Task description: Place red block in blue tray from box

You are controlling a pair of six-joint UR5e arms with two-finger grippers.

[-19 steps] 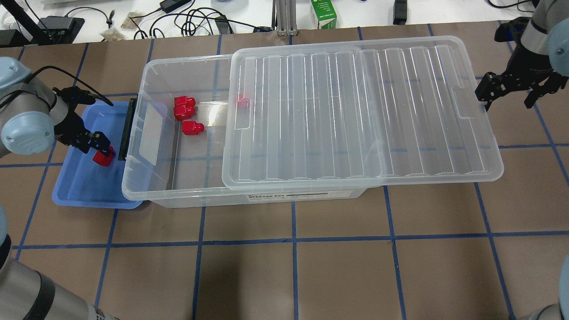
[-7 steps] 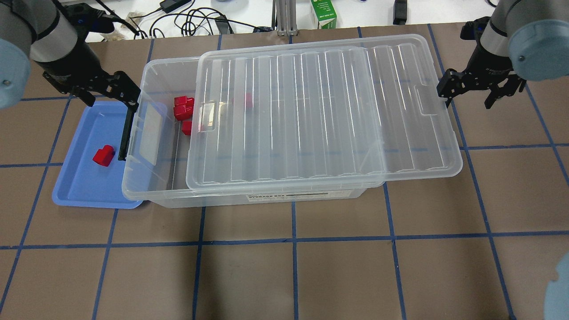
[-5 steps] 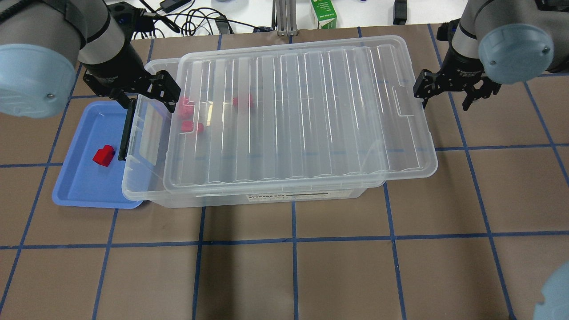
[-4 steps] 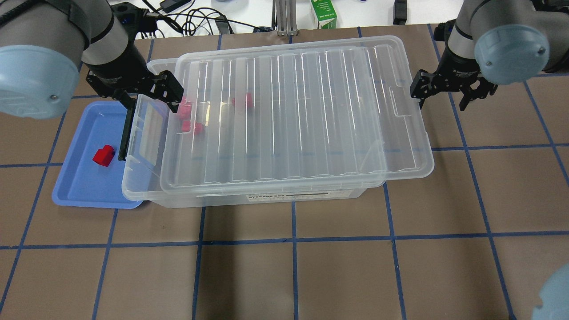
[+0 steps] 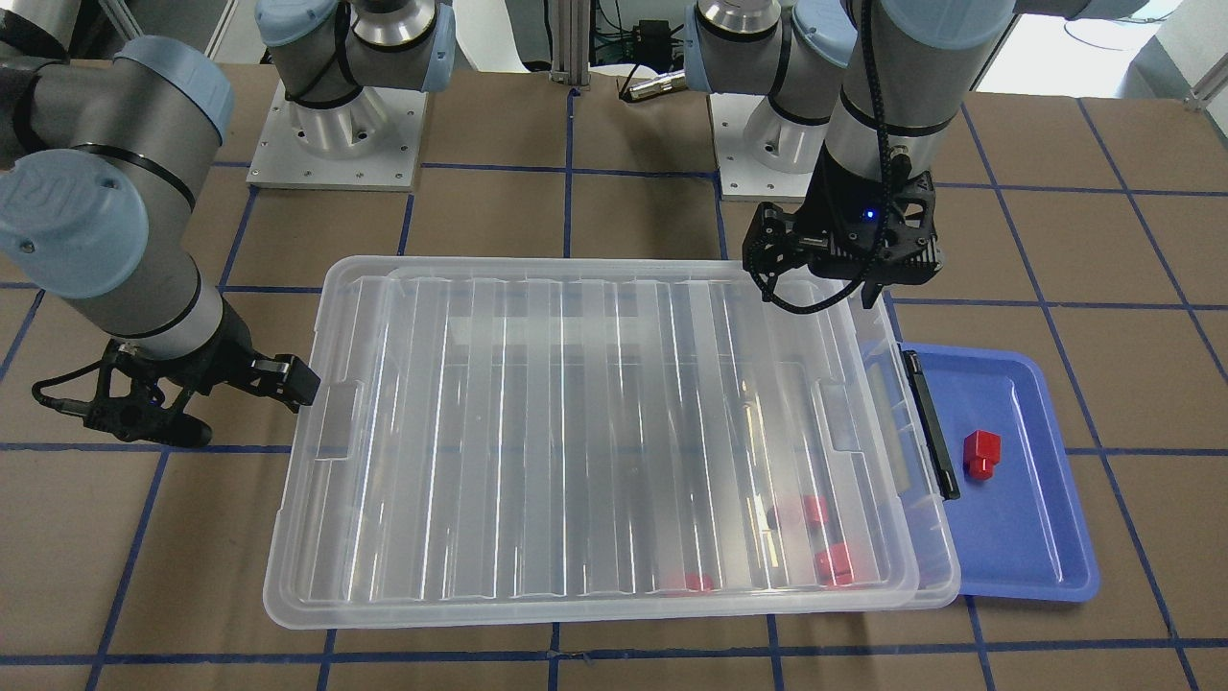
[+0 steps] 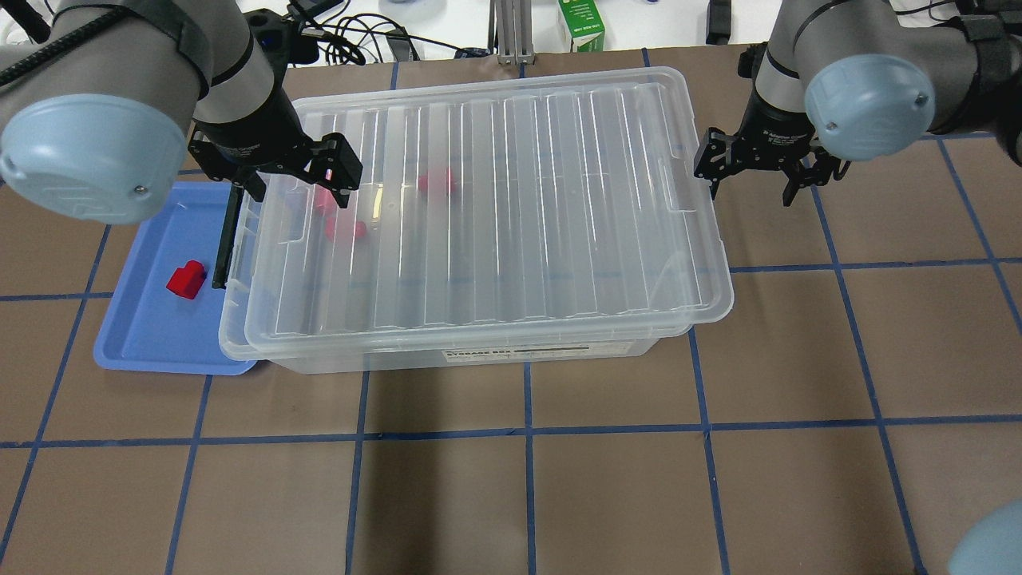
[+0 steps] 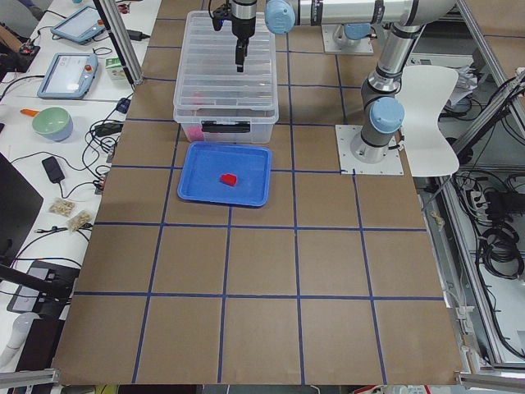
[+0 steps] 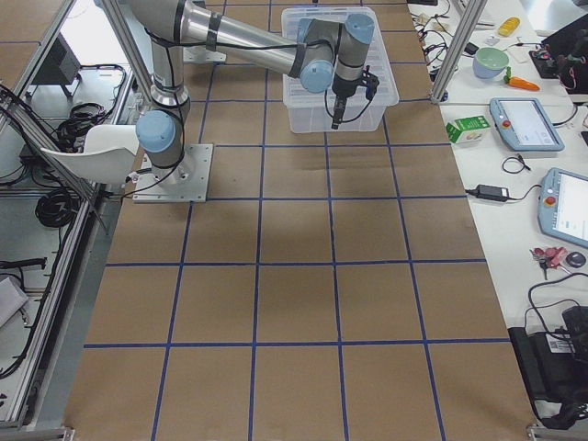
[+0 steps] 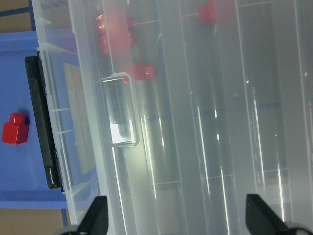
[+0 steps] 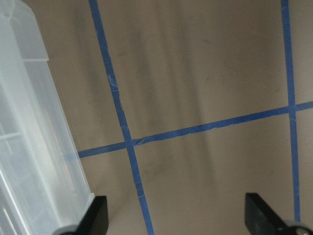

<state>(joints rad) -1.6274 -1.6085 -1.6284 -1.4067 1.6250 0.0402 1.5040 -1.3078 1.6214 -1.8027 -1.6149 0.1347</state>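
One red block (image 6: 186,279) lies in the blue tray (image 6: 144,339) at the box's left end; it also shows in the front view (image 5: 980,453) and the left wrist view (image 9: 14,128). The clear box (image 6: 479,355) has its ribbed lid (image 6: 495,208) lying over it. Several red blocks (image 6: 345,230) show blurred through the lid. My left gripper (image 6: 291,176) is open and empty above the lid's left end. My right gripper (image 6: 750,180) is open and empty at the lid's right end, with one finger (image 6: 707,169) beside its edge.
The box's black clip (image 6: 227,231) faces the tray. A green carton (image 6: 581,28) and cables (image 6: 335,36) lie past the table's far edge. The brown table has blue tape lines (image 6: 527,435).
My left gripper let go of the red block in the tray, rose and moved right over the lid's left end. My right gripper moved left, and the lid slid left over the box.
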